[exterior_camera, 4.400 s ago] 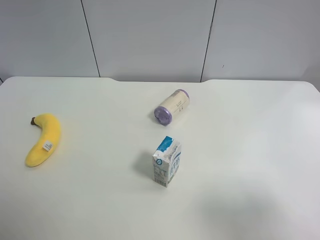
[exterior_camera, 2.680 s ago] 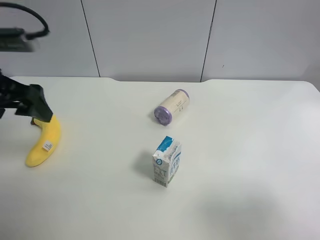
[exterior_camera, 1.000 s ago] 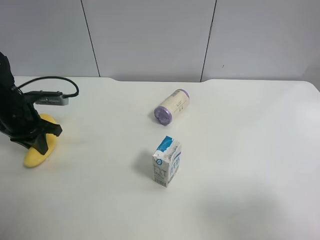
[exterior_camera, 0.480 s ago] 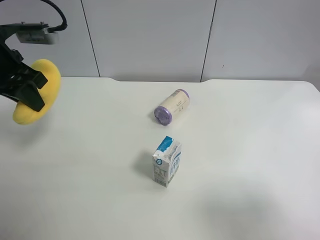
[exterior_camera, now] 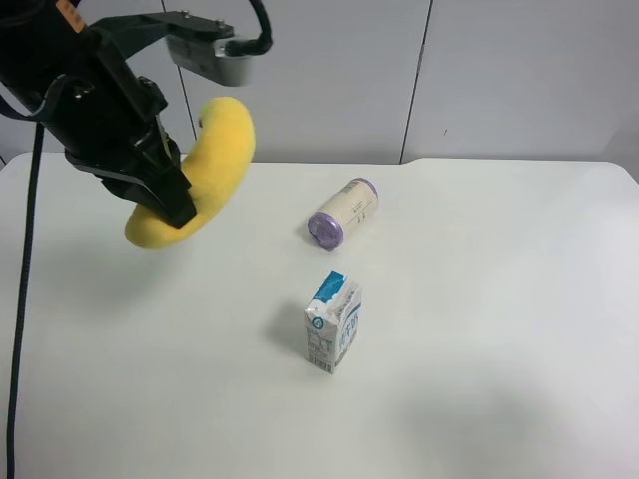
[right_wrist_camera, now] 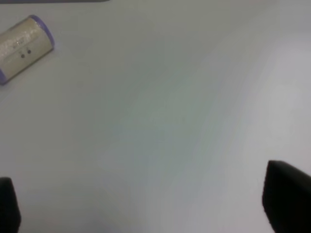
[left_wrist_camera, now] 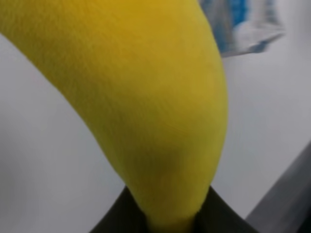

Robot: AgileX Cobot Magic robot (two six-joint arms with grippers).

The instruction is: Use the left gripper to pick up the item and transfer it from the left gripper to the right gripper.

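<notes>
The yellow plush banana (exterior_camera: 205, 170) hangs in the air over the table's left part, held by my left gripper (exterior_camera: 170, 205), which is shut on its middle. In the left wrist view the banana (left_wrist_camera: 146, 111) fills the frame, clamped between black fingers (left_wrist_camera: 114, 216) at the bottom. Its white tag is hidden. The left arm carries an orange sticker (exterior_camera: 68, 14) and a grey block (exterior_camera: 210, 55). My right gripper (right_wrist_camera: 146, 204) shows only as two black fingertips (right_wrist_camera: 286, 199) set wide apart, open and empty above bare table. It is out of the exterior high view.
A purple-capped cylinder (exterior_camera: 342, 213) lies on its side at the table's middle back; it also shows in the right wrist view (right_wrist_camera: 22, 46). A blue-white carton (exterior_camera: 333, 321) stands upright in front of it; a blurred part shows in the left wrist view (left_wrist_camera: 243, 24). A black cable (exterior_camera: 20, 329) hangs at the left.
The left gripper closed on the banana on the table, lifted it, and has carried it up and to the right toward the table's middle. Carton and cylinder have not moved.
</notes>
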